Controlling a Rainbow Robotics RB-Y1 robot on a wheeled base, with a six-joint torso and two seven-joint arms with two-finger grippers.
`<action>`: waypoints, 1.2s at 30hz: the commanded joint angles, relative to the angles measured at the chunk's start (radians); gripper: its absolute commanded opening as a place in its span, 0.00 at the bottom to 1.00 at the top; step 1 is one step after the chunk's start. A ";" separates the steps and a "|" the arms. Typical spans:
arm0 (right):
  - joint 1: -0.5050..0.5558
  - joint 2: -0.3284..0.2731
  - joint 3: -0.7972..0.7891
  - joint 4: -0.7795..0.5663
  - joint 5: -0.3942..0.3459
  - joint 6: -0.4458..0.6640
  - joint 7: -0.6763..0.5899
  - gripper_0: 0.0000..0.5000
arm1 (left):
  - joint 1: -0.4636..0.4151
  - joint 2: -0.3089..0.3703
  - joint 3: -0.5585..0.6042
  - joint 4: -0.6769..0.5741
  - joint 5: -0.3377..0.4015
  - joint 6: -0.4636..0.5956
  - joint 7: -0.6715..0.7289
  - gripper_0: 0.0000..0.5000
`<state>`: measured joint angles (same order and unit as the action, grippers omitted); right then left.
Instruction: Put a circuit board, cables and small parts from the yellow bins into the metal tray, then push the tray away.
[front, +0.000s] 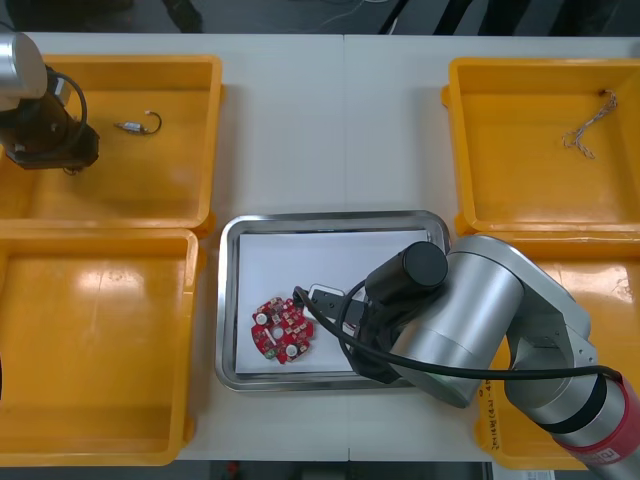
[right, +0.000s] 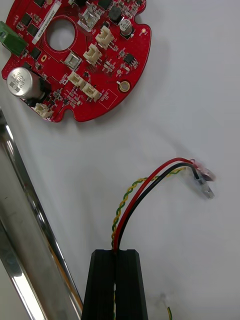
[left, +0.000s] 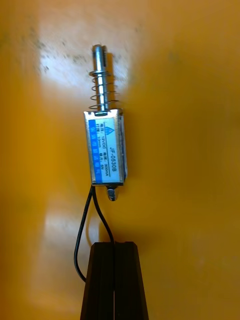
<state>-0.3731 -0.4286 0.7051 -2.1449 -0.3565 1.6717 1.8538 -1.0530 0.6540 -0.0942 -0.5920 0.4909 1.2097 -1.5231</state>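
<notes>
1. The left gripper (front: 70, 160) hangs over the far left yellow bin (front: 180, 190). Its fingers are pressed together, pinching the black wire of the blue-labelled small metal part (left: 106, 147). The part's long axis runs in line with the fingers. Its spring-wound pin points away from the fingertips and its wire end points towards them. The bin's floor lies behind it.
2. A hook-wired small metal part (front: 135, 126) lies on the same bin's floor, right of the left gripper and apart from it, with its hook to the right. Whether this is the labelled piece cannot be told.
3. The near left yellow bin (front: 100, 350) stands just beside the tray's left rim.
4. The metal tray (front: 228, 300), white inside, sits between the bins on the light table (front: 320, 120). Dark floor shows beyond the table's far edge.
5. The round red circuit board (front: 281, 328) lies flat, components up, in the tray's near left part.
6. The right gripper (front: 320, 297) is inside the tray, just right of the board, and clamped on the red and yellow cable (right: 145, 195). The cable runs on from the fingertips over the white floor and ends in small metal terminals, apart from the board. The right arm's grey casing covers the tray's near right corner and much of the near right yellow bin (front: 610, 280).
7. The far right yellow bin (front: 520, 170) holds a thin twisted cable (front: 582, 132) that lies slanted.
</notes>
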 joint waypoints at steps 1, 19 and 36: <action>0.014 -0.021 0.019 -0.007 0.021 -0.015 0.022 0.00 | -0.042 0.004 0.028 -0.104 0.005 0.103 -0.092 0.00; 0.011 -0.041 -0.004 -0.026 0.057 0.013 -0.007 1.00 | -0.038 -0.013 0.050 -0.207 0.069 0.327 -0.058 0.00; -0.127 0.037 -0.208 -0.164 -0.006 0.248 -0.059 1.00 | 0.119 -0.024 -0.056 -0.489 0.150 0.384 0.081 0.00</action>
<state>-0.4427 -0.4199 0.5742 -2.2473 -0.3295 1.9121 1.8411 -0.9541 0.6451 -0.1117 -1.0228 0.6243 1.5845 -1.5221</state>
